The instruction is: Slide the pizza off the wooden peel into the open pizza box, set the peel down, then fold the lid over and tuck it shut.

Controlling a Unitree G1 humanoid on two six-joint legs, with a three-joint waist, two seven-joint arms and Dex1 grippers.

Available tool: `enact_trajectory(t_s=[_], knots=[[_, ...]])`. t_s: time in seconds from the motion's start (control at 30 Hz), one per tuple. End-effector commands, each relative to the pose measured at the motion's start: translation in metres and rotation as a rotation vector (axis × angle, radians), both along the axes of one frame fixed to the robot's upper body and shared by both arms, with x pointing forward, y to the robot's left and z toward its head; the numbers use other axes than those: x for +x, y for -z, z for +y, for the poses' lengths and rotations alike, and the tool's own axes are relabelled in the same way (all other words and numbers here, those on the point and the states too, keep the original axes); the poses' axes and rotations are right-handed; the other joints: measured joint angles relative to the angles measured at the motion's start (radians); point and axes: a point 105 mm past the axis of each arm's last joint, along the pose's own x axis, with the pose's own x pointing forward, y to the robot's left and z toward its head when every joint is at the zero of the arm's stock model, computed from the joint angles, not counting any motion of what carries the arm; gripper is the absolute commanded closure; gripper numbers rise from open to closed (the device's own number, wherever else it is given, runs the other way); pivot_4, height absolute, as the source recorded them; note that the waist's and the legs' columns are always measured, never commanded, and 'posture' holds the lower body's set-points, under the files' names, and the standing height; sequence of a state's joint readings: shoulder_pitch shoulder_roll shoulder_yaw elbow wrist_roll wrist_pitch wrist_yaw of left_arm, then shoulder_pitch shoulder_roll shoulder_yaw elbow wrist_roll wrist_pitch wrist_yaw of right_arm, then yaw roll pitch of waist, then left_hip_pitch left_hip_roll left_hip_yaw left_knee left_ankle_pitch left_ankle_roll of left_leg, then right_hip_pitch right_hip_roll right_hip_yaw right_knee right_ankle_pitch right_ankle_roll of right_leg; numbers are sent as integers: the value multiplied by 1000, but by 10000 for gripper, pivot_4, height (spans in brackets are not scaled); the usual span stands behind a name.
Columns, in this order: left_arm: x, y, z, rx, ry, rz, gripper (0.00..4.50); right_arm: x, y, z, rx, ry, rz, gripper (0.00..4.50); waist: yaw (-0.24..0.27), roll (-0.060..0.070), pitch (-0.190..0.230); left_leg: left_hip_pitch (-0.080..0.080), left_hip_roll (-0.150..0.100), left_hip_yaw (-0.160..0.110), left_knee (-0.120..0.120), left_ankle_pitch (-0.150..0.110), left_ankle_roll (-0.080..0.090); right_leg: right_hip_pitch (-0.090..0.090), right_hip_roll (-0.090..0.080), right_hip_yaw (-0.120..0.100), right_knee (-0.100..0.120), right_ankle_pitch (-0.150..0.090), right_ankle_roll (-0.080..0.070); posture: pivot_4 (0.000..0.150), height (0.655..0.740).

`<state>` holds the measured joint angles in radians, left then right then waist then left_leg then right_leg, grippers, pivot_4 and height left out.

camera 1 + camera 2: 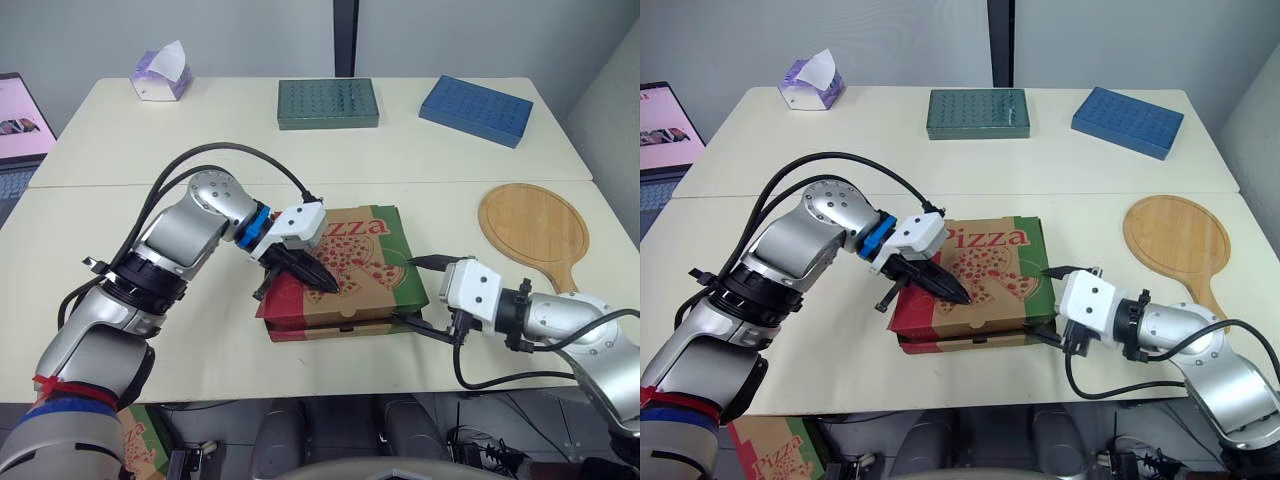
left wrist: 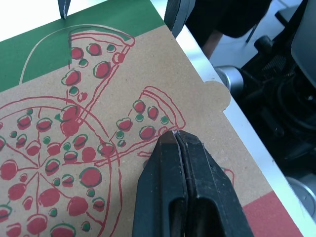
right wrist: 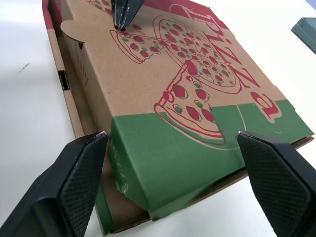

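Pizza box sits not fully closed mid-frame on a cream table, grey wall behind. Left gripper, pinched together, touches its lid; right gripper gapes wide at its green end, wooden peel right.

A purple tissue box, dark green rectangular tray and blue rectangular tray sit along the white table's far edge.
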<state>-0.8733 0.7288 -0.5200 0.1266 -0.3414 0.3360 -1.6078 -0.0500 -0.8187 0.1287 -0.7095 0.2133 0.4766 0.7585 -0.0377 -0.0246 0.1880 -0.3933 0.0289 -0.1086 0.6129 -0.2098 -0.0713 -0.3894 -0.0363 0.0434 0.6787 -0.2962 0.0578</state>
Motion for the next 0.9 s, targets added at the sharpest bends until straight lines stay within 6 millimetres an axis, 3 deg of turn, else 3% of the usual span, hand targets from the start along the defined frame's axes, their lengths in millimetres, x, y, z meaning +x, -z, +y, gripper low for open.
enact_trajectory(t_s=[0.03, 0.53, 0.63, 0.73, 0.9], knots=[[-2, 9, 5, 48, 7, -2, 45000, 0, -3, 2, -3, -3, -55, 309, 0, 0, 0, 0, 0, 0, 0, 0, 0, 0, 0, 0, 0, 0, 0, 1500, 7400], [-2, 15, 6, 56, 5, -4, 45000, -16, -8, -3, 64, 10, -22, 309, -1, 0, 0, 1, 0, 0, 0, 0, 0, 0, 0, 0, 0, 0, 0, 1500, 7400], [-2, 15, 6, 55, 3, -5, 45000, -19, -13, -11, 107, 33, 30, 309, -1, 0, 0, 1, 0, 0, 0, 0, 0, 0, 0, 0, 0, 0, 0, 1500, 7400], [-2, 15, 6, 52, 1, -6, 45000, -19, -20, -27, 215, 94, 189, 309, -1, 0, 0, 1, 0, 0, 0, 0, 0, 1, 0, 0, 0, 0, 0, 1500, 7400], [-1, 15, 5, 48, -2, -7, 45000, 4, -27, -54, 261, 230, 195, 309, -1, 0, 0, 2, 0, 0, 0, 0, 0, 2, 0, 0, 0, 0, 0, 1500, 7400]])
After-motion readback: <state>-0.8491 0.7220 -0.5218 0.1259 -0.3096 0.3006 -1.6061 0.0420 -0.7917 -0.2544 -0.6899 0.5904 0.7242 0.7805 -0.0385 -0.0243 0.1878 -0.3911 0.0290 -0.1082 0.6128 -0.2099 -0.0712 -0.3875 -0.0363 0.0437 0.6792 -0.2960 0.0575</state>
